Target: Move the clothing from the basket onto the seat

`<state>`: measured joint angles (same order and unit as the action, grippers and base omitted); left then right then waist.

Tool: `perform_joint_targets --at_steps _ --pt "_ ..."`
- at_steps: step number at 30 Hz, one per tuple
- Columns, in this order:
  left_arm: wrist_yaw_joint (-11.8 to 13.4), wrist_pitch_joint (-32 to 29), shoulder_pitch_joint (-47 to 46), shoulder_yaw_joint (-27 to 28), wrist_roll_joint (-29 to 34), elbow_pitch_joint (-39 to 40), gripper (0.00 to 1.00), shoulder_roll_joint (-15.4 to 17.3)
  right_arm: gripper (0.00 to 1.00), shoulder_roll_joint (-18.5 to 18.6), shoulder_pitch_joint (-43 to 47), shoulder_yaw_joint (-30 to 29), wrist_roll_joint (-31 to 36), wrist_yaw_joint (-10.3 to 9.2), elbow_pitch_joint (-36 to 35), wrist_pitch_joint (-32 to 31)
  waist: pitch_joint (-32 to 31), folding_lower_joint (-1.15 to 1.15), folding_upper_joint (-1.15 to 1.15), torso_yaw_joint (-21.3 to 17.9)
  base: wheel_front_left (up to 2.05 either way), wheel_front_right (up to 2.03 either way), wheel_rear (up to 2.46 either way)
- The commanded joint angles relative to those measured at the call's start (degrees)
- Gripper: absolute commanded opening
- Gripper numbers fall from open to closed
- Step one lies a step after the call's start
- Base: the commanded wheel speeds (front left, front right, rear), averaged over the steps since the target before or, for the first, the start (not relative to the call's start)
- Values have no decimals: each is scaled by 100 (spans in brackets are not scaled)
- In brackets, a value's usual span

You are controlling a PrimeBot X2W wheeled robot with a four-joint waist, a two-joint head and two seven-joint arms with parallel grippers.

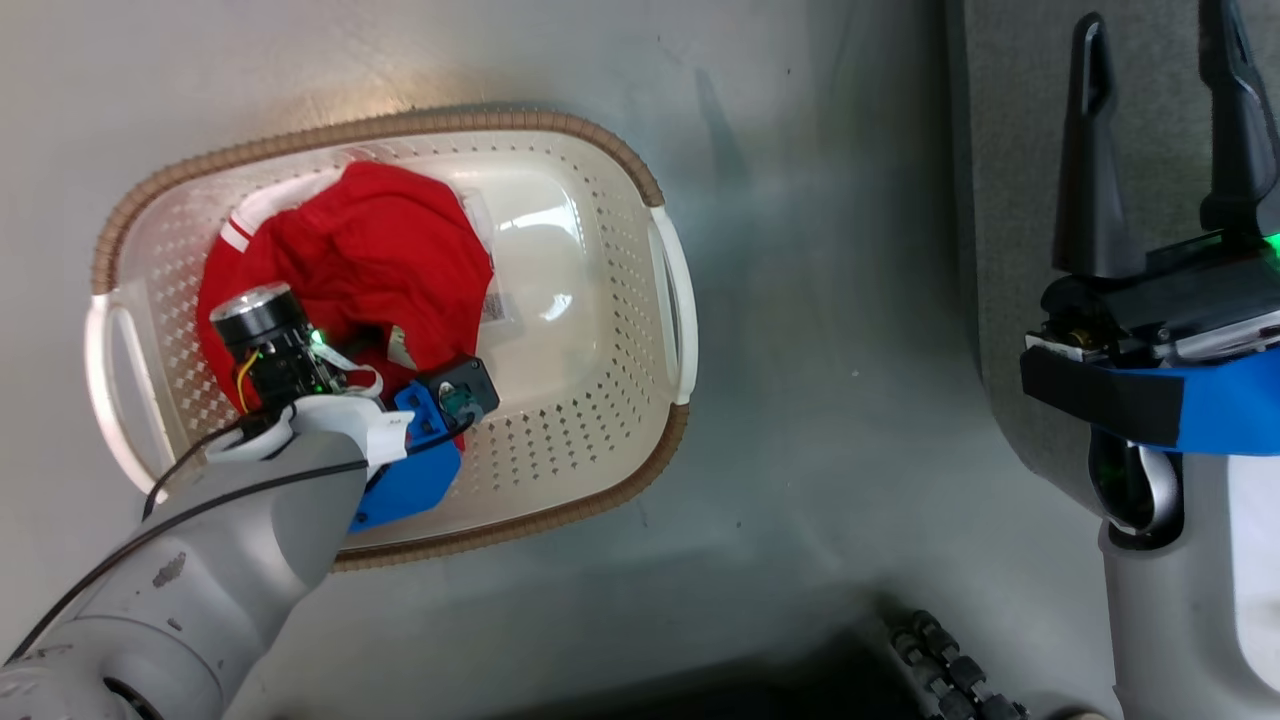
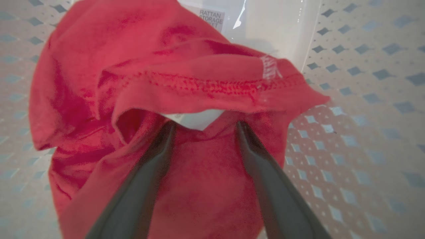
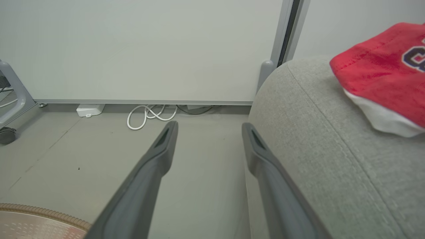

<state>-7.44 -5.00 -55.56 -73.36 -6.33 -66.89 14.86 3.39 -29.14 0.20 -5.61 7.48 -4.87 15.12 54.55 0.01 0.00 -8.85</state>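
One red garment (image 1: 372,255) lies crumpled in the left half of the basket (image 1: 450,122), which stands on the grey floor (image 1: 820,380). My left hand (image 2: 204,127) is down inside the basket with its fingers (image 2: 146,186) spread wide. They lie over the red cloth (image 2: 199,199), with the tips right at a folded, stitched hem. It is open and nothing is pinched between the fingers. Past the cloth I can read a label (image 2: 211,18) saying "RATTAN STORAGE" on the basket's pale bottom.

The other garment (image 3: 382,69), red with white trim and dark lettering, already rests on the sofa (image 3: 315,156), well apart from the basket. My right hand (image 1: 1155,20) hangs open and empty over the sofa's rounded edge. It points toward the wall (image 3: 149,49), where a white cable (image 3: 149,114) lies coiled.
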Motion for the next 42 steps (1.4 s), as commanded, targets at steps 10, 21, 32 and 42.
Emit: perform_joint_targets --at_steps 10,21,32,42 --pt "0 -205 -412 -15 53 -308 100 -59 100 -30 20 47 -8 3 -544 5 604 -1 0 -149 0 0 0" --pt "0 -366 -379 -15 -297 -236 0 -131 100 -53 -29 83 69 3 -723 5 621 -1 0 -151 0 0 0" --pt "0 -110 -121 -15 -590 200 0 -205 100 -54 -89 91 118 3 -674 5 202 -1 0 31 0 0 0" --pt "0 881 -112 -14 -1556 504 0 -431 100 18 88 92 186 3 -531 5 -705 -1 0 440 0 0 0"
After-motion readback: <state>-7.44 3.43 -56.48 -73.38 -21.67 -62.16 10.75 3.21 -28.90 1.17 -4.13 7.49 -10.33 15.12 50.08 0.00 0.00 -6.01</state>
